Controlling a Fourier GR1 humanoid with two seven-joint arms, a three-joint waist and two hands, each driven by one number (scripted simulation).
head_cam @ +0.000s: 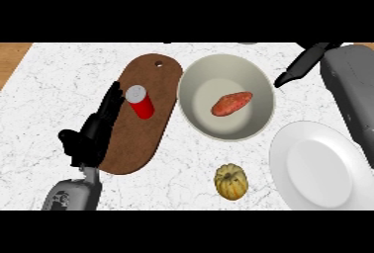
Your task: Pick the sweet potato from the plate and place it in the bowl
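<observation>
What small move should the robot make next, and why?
Probably draw the right hand back toward rest. The sweet potato already lies inside the bowl, the plate holds nothing, and that hand is open beside the bowl's rim, holding nothing. The left hand rests open by the cutting board.

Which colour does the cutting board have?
The cutting board is dark brown, best seen in the head view.

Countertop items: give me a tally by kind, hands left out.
Sweet potato, in the bowl: 1
Bowl: 1
Plate: 1
Squash: 1
Red can: 1
Cutting board: 1
Total: 6
</observation>
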